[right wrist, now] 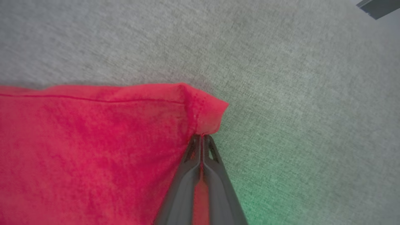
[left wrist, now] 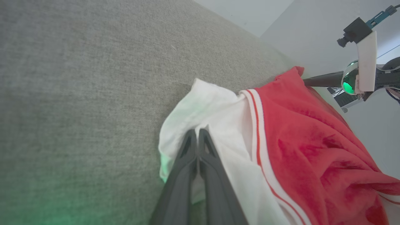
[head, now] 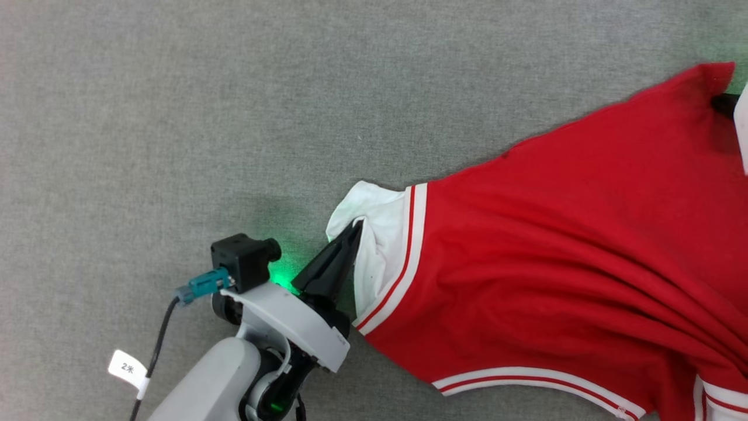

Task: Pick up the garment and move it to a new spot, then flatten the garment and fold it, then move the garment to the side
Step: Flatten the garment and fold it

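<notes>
The garment [head: 555, 245], a red jersey with white sleeves and red-striped trim, lies stretched across the grey carpet from lower middle to upper right in the head view. My left gripper [head: 356, 225] is shut on its white sleeve [left wrist: 215, 115], the sleeve's edge pinched between the dark fingers [left wrist: 187, 156]. My right gripper [right wrist: 201, 137] is shut on the red hem corner [right wrist: 206, 109] of the garment [right wrist: 93, 150]. From the left wrist view, the right gripper [left wrist: 307, 82] reaches the far red corner. Lettering and number are hidden.
Grey carpet [head: 234, 105] spreads wide to the left and above the garment. A cable with a white tag [head: 127, 368] hangs by my left arm. Pale wall [left wrist: 312, 28] borders the carpet's far edge.
</notes>
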{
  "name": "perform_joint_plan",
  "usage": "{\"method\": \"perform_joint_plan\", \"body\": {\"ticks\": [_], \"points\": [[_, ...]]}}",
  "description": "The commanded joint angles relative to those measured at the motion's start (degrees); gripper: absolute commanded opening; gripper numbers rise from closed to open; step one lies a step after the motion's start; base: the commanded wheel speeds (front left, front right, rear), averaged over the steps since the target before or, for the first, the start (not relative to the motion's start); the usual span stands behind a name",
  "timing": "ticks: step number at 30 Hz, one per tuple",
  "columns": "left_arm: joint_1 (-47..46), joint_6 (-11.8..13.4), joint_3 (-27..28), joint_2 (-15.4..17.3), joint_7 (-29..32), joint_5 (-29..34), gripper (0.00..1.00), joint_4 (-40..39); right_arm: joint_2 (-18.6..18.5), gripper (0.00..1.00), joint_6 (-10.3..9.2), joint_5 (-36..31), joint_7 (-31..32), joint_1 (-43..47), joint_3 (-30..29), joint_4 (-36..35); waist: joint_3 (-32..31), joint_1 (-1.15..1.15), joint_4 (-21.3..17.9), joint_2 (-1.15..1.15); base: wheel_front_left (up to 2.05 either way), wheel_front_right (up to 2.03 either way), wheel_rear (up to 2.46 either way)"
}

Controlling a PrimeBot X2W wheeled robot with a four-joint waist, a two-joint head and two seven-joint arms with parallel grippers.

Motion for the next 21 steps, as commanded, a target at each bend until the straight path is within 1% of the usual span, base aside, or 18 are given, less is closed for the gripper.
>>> {"method": "perform_joint_plan", "body": {"ticks": [1, 6, 7, 12, 15, 17, 21], "points": [[0.38, 0.27, 0.28, 0.48, 0.43, -0.89, 0.00, 2.85, 1.98, 0.00, -0.03, 0.26, -0.53, 3.46, 2.73, 2.36, -0.68, 0.00, -0.32, 0.00, 0.00, 0.00, 0.00], [-1.55, 0.18, 1.33, 0.92, -0.28, -0.83, 0.00, 2.30, 4.51, 0.00, -0.02, 1.93, -10.91, 1.64, -1.60, 5.04, -3.24, 0.00, -1.23, 0.00, 0.00, 0.00, 0.00], [-1.55, 0.18, 1.33, 0.92, -0.28, -0.83, 0.00, 2.30, 4.51, 0.00, -0.02, 1.93, -10.91, 1.64, -1.60, 5.04, -3.24, 0.00, -1.23, 0.00, 0.00, 0.00, 0.00], [-6.13, 0.42, 3.26, 1.56, -0.10, -0.61, 0.00, 1.88, 5.36, 0.00, -0.05, 2.54, -20.36, -0.91, -5.94, 9.53, -5.93, 0.00, -2.79, 0.00, 0.00, 0.00, 0.00], [-10.76, 0.93, 4.42, 2.40, 0.60, 0.25, 0.00, 2.87, 6.42, 0.00, -0.05, 2.64, -25.10, -2.78, -8.69, 12.61, -6.80, 0.00, -3.92, 0.00, 0.00, 0.00, 0.00], [-14.59, 1.02, 5.31, 2.25, 1.44, -0.08, 0.00, 3.78, 7.15, 0.00, -0.05, 2.04, -28.27, -4.88, -10.82, 15.08, -6.87, 0.00, -4.67, 0.00, 0.00, 0.00, 0.00], [-24.65, 1.13, 7.03, 2.44, 2.99, 0.98, 0.00, 8.16, 8.89, 0.00, -0.05, 0.36, -34.66, -10.07, -14.37, 19.83, -6.22, 0.00, -5.97, 0.00, 0.00, 0.00, 0.00]]}}
